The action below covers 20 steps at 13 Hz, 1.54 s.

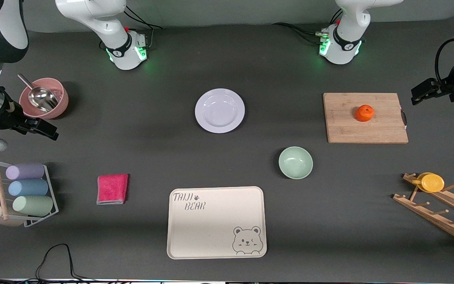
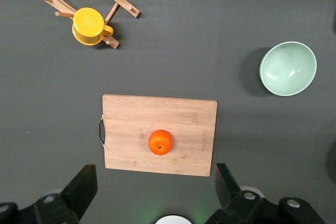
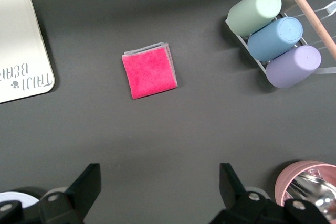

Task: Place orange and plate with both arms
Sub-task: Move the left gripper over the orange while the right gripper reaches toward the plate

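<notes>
Nearest you, the plate (image 1: pixel 219 110) sits mid-desk (image 1: pixel 152 157). Farther, your orange (image 1: pixel 364 113) rests on the cutting board (image 1: pixel 365 118). Left pincer (image 2: pixel 155 192) and right pincer (image 3: pixel 160 195) both hang released, holding nothing.

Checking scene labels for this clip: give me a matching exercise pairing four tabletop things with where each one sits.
Things:
1. orange
2. plate
3. yellow cup
4. metal scoop

Places:
A. in the pink bowl
B. on the wooden cutting board
C. on the wooden peg rack
D. bare on the table, farther from the front camera than the bear tray

Pairs: 1-B, 2-D, 3-C, 4-A
</notes>
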{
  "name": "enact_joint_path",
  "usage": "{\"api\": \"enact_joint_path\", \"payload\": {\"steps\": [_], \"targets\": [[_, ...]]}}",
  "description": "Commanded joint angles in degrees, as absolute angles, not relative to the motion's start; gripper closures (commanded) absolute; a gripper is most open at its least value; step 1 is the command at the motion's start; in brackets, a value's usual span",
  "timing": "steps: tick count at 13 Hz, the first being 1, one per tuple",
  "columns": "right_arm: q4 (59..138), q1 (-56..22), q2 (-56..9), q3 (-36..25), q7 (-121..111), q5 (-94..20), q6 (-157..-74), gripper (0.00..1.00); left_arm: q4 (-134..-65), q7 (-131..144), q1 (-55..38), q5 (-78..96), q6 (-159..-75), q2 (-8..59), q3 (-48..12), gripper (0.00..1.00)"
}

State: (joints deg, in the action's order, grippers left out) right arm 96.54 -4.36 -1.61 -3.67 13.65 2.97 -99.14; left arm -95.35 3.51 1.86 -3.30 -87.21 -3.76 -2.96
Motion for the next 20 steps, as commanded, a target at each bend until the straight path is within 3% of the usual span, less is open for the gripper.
{"api": "enact_joint_path", "payload": {"steps": [1, 9, 16, 20], "targets": [[96.68, -4.83, -0.88, -3.96, 13.10, 1.85, -98.96, 0.00, -93.34, 0.11, 1.93, -5.60, -85.43, -2.64, -2.90, 0.00], [97.12, -5.10, -0.88, -3.78, 12.92, -3.95, -98.88, 0.00, -96.14, -0.97, 2.55, -5.71, -85.34, -2.89, -2.90, 0.00], [101.50, -7.47, -0.53, -3.78, 12.74, -7.11, -100.36, 0.00, -119.49, -1.67, 2.72, -6.24, -88.05, -24.67, -2.81, 0.00], [105.54, -6.15, 0.44, -3.69, 12.48, -19.58, -102.12, 0.00, -133.75, -1.76, 2.81, -6.33, -95.79, -32.51, -2.37, 0.00]]}}
